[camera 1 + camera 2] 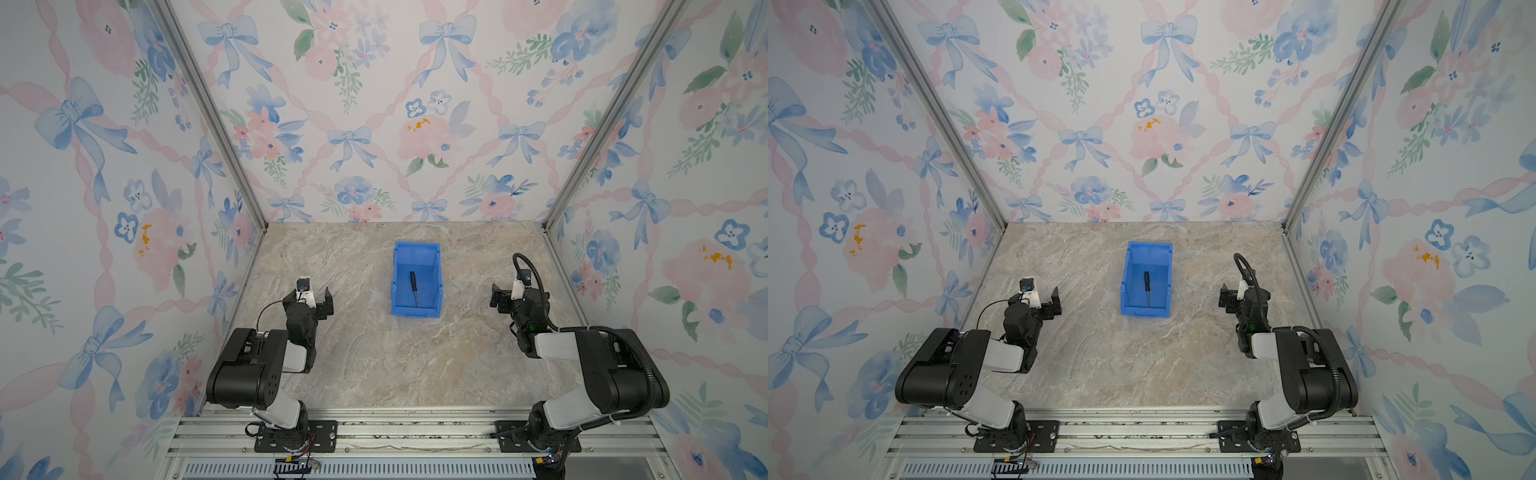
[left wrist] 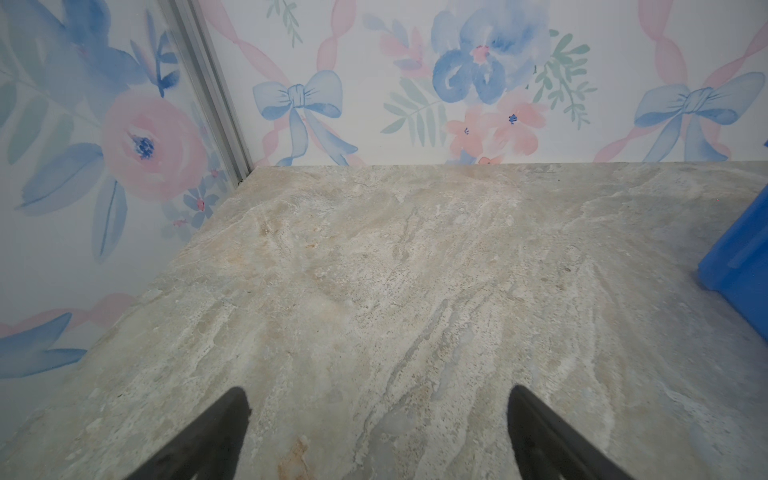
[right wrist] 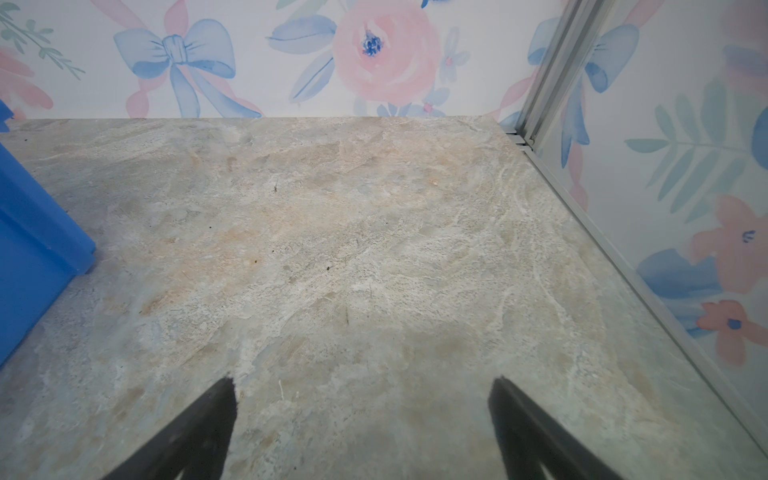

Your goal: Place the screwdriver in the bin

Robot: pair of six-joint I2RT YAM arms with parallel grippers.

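Your left gripper (image 2: pixel 378 395) stands spread wide and empty over the mottled beige stone-look tabletop (image 1: pixel 374 357), and your right gripper (image 3: pixel 363 384) likewise. You find the slim black-handled, silver-shafted screwdriver (image 1: pixel 414 289) lying inside the bright blue rectangular plastic bin (image 1: pixel 417 248), between both arms.

Marbled tabletop (image 1: pixel 374 365), blue bin (image 1: pixel 415 311) — near its middle
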